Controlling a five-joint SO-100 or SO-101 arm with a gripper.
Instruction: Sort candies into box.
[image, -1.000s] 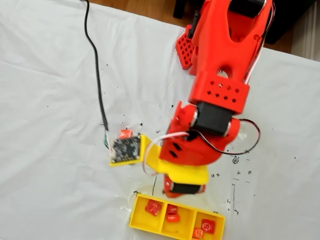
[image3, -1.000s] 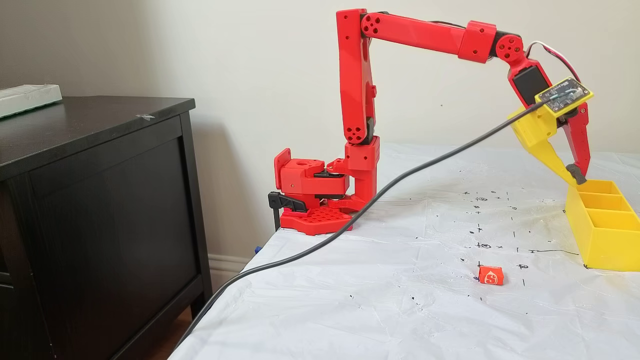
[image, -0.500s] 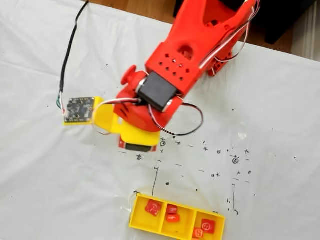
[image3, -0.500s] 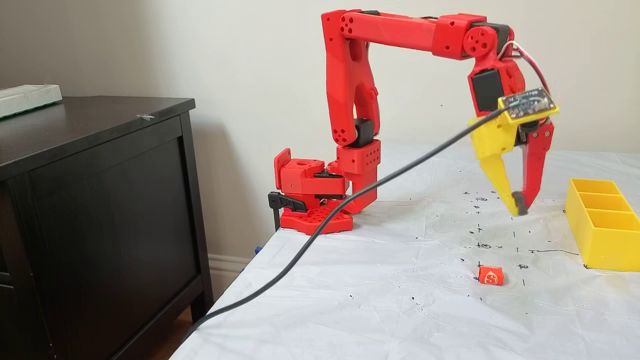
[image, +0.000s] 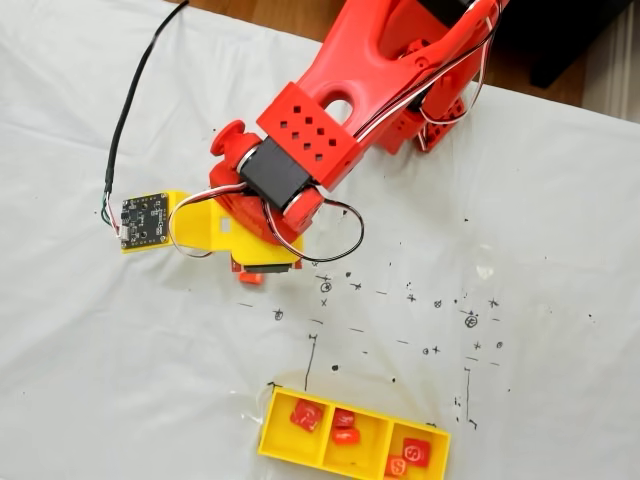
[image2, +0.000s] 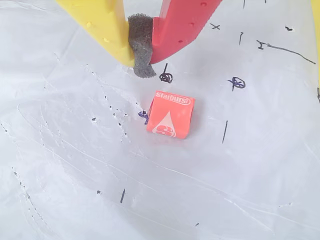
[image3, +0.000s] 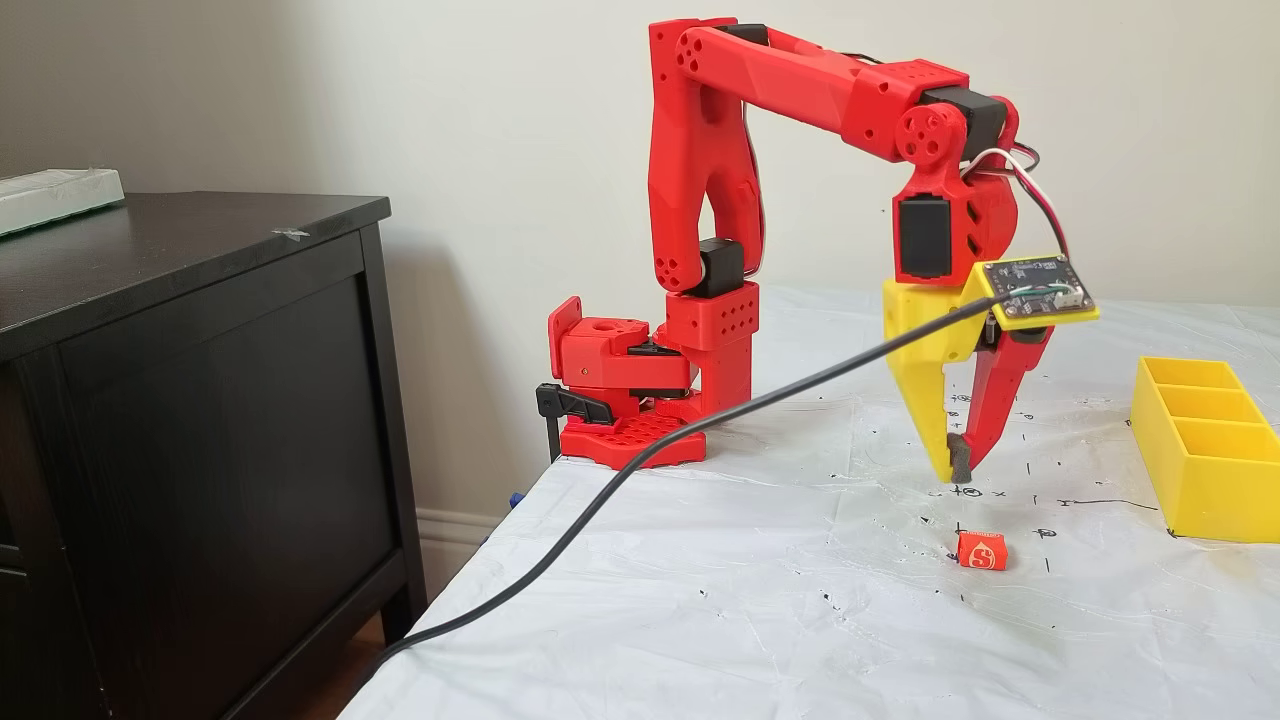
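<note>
small orange-red wrapped square candy lies loose on the white plastic table cover, just below the gripper, jaws together, empty. likely light, soft, slippery-wrapped; grip across opposite flat sides.

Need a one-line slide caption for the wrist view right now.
Shut gripper hovers just above one orange-red candy lying on the white table cover.

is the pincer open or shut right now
Shut and empty: the pincer has its tips pressed together on the grey pad, above the orange candy, which lies free on the sheet.
</note>
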